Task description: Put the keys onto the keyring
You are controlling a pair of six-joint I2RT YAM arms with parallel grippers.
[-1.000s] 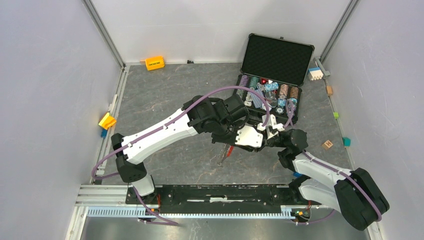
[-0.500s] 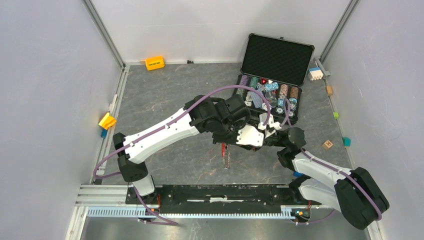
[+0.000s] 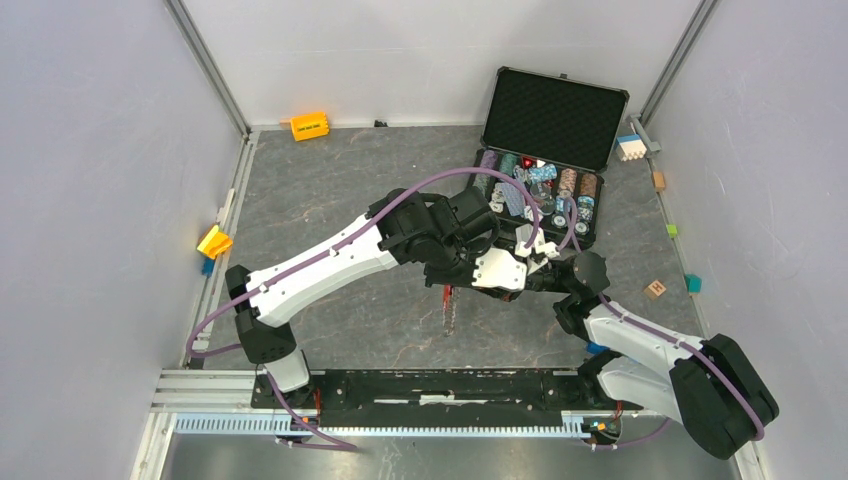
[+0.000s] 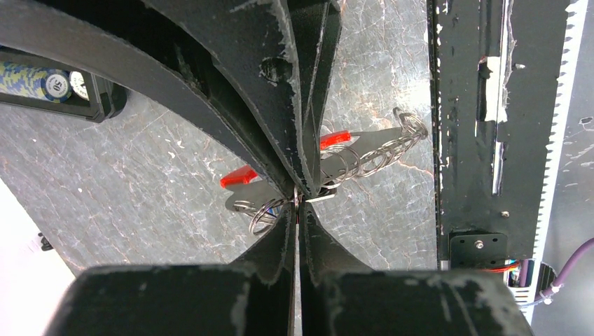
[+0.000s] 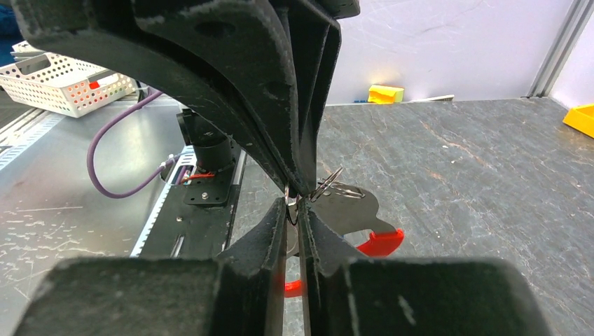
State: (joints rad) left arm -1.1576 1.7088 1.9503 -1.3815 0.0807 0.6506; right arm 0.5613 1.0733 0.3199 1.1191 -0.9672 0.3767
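The keyring hangs over the table between both grippers, its silver chain [image 3: 449, 316] dangling below the red fob [image 3: 446, 293]. My left gripper [image 4: 298, 199] is shut on one of its thin split rings, with the red fob [image 4: 239, 176] and chain coils [image 4: 392, 140] spread beneath. From the other side, my right gripper [image 5: 293, 207] pinches a thin wire ring of the same bunch through a narrow gap, the red fob [image 5: 379, 242] just beyond. In the top view the two grippers meet tip to tip near the left gripper [image 3: 462, 281]. I cannot pick out the keys among the rings.
An open black case [image 3: 553, 117] holding poker chips [image 3: 535, 186] stands just behind the grippers. An orange block [image 3: 309, 126] lies at the back wall and a yellow piece [image 3: 214, 242] at the left wall. Small blocks [image 3: 655, 289] sit at the right. The black base rail [image 3: 450, 385] runs along the near edge.
The right jaws have narrowed onto the ring. The dangling chain swung from a slant to hanging straight down. Both wrists stayed nearly in place.
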